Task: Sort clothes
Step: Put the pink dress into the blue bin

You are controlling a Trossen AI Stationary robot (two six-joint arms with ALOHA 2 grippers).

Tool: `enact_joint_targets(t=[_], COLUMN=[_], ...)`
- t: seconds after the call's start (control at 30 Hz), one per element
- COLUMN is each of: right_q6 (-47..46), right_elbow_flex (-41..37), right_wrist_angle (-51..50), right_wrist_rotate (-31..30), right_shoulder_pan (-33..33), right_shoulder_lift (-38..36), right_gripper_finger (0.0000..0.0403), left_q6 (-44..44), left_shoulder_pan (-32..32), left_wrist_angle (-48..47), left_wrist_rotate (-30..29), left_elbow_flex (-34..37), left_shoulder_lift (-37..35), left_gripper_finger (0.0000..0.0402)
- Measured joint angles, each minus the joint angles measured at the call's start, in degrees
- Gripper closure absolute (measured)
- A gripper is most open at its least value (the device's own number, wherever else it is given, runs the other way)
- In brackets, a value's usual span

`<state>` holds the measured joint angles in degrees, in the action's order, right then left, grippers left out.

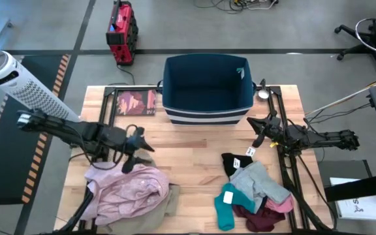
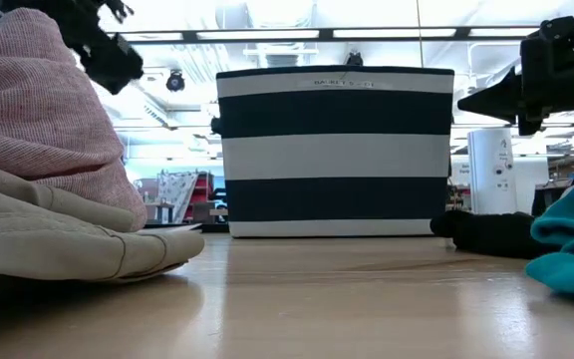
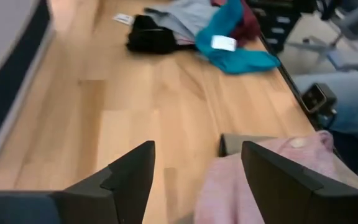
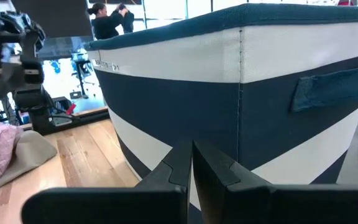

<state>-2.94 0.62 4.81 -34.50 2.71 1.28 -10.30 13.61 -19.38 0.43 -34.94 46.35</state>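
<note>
A large pale pink garment [image 1: 128,189] lies heaped on a beige one [image 1: 170,200] at the table's near left. My left gripper [image 1: 136,154] hangs open just above its far edge, touching nothing; the pink cloth also shows in the left wrist view [image 3: 260,180]. At the near right lies a pile of small pieces: black [image 1: 235,163], grey [image 1: 258,179], teal [image 1: 227,205], maroon [image 1: 256,219] and pink [image 1: 278,203]. My right gripper [image 1: 258,130] is shut and empty, raised by the bin's right front corner.
The dark blue bin with white stripes [image 1: 206,88] stands at the table's far middle. A dark red booklet [image 1: 136,102] lies left of it. Bare wood [image 1: 188,156] spans the middle between the two piles. People stand in the room beyond [image 4: 107,18].
</note>
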Motion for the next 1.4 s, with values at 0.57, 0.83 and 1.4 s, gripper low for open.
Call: enact_joint_targets(t=[0.57,0.83,1.4], right_q6=[0.00,0.00,0.00], right_elbow_flex=[0.00,0.00,0.00], right_wrist_angle=[-0.02,-0.02,-0.02], right_wrist_rotate=[0.00,0.00,0.00], right_shoulder_pan=[-0.01,-0.01,-0.02], right_shoulder_lift=[0.00,0.00,0.00], right_gripper_finger=[0.0403,0.0403,0.0403], left_q6=[-21.97,-29.20,-32.10], left_shoulder_pan=[22.26,21.98,20.19], left_wrist_angle=[-16.28,-18.16,-14.22], left_wrist_rotate=[-11.84,-13.01,-12.21], left_elbow_flex=[-20.95,-22.41,-22.60], left_shoulder_lift=[29.09,39.63,55.78], left_gripper_finger=[0.0107,0.0064,0.0153])
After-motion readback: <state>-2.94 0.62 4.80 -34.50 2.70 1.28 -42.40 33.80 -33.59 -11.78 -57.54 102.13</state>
